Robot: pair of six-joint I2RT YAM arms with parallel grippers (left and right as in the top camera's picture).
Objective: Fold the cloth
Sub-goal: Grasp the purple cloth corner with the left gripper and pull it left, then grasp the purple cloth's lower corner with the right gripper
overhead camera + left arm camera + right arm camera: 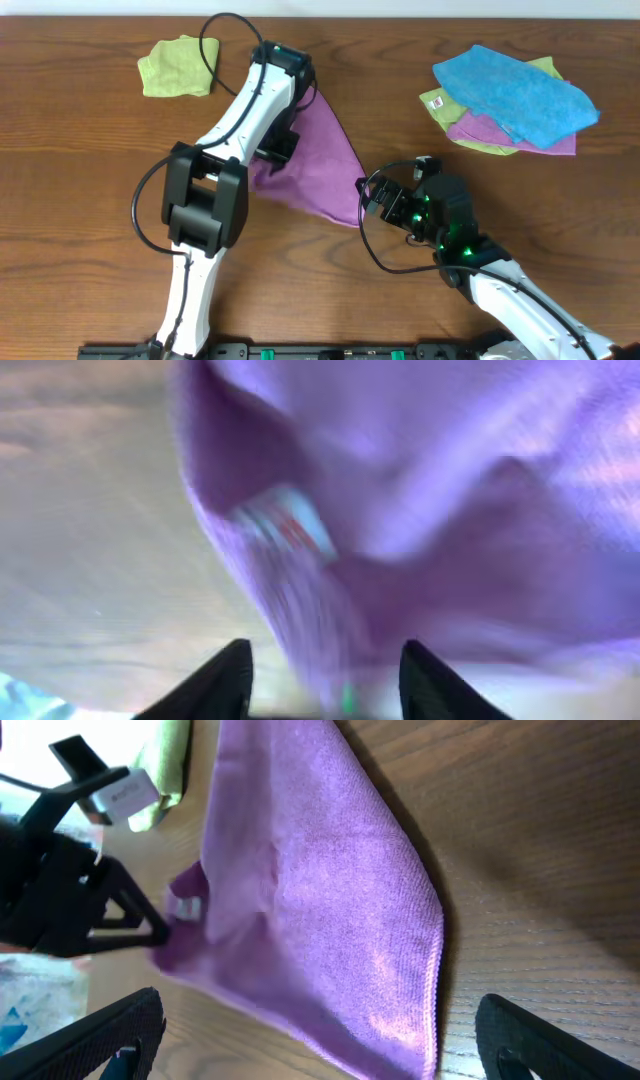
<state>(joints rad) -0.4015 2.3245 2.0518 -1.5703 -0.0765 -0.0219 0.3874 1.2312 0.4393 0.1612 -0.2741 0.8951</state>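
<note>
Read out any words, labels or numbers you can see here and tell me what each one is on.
No text is readable.
Motion-blurred tag on the purple cloth: coloured print, unreadable.
Small tag at the edge of the cloth pile: too small to read.
White label at top left of the right wrist view: faint print, too small.

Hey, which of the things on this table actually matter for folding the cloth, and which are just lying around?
Part of the job:
- purple cloth, mid-table
- left gripper, over the cloth
- right gripper, at its near corner

Just lying about:
- light green cloth, far left
- pile of cloths, blue on top, far right
</note>
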